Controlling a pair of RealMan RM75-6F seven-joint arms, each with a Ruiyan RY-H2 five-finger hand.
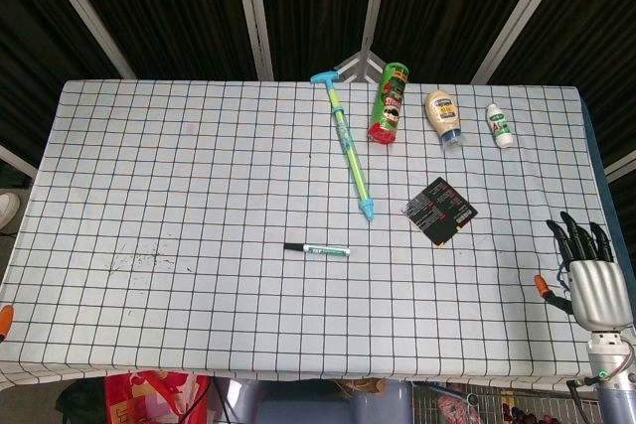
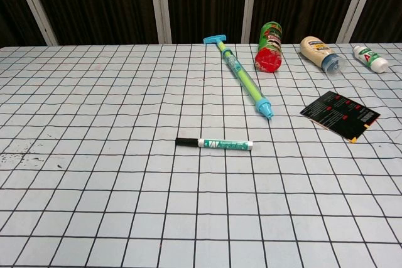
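We see the checked table (image 1: 179,176) filling most of the head view, and our right hand (image 1: 588,270) sits at its lower right edge, fingers spread and upright, holding and touching nothing; of our left hand only the orange thumb tip shows, at the head view's left edge. Nearest to that hand is the black card (image 1: 439,211), lying flat up and to the left of it, well apart, with its long axis running diagonally from upper left to lower right. Further left, near the frame's centre, the marker (image 1: 316,248) lies left to right.
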